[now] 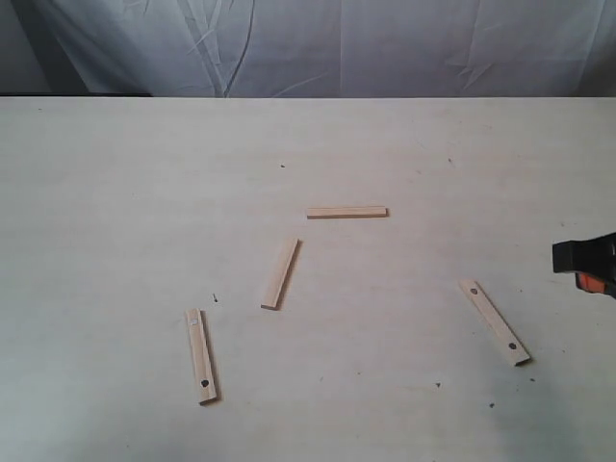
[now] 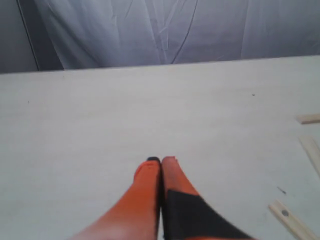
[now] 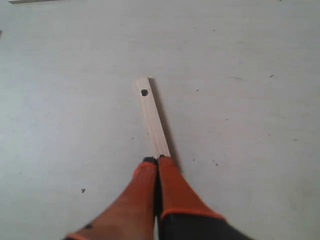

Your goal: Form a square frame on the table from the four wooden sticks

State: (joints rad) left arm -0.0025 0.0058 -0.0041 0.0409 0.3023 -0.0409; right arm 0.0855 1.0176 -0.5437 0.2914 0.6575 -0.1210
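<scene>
Four wooden sticks lie scattered and apart on the table (image 1: 115, 192), forming no square frame. One lies crosswise at the middle (image 1: 346, 213), one is tilted below it (image 1: 280, 273), one with dark holes sits front left (image 1: 201, 355), and one with holes sits front right (image 1: 494, 320). My right gripper (image 1: 577, 262) pokes in at the right edge, shut and empty. In the right wrist view its tips (image 3: 157, 160) line up with the near end of the front-right stick (image 3: 151, 117). My left gripper (image 2: 161, 161) is shut and empty over bare table, out of the exterior view.
A grey-white cloth backdrop (image 1: 318, 43) hangs behind the table's far edge. The left wrist view catches three sticks at its side: (image 2: 310, 119), (image 2: 312, 150) and one with a hole (image 2: 292, 222).
</scene>
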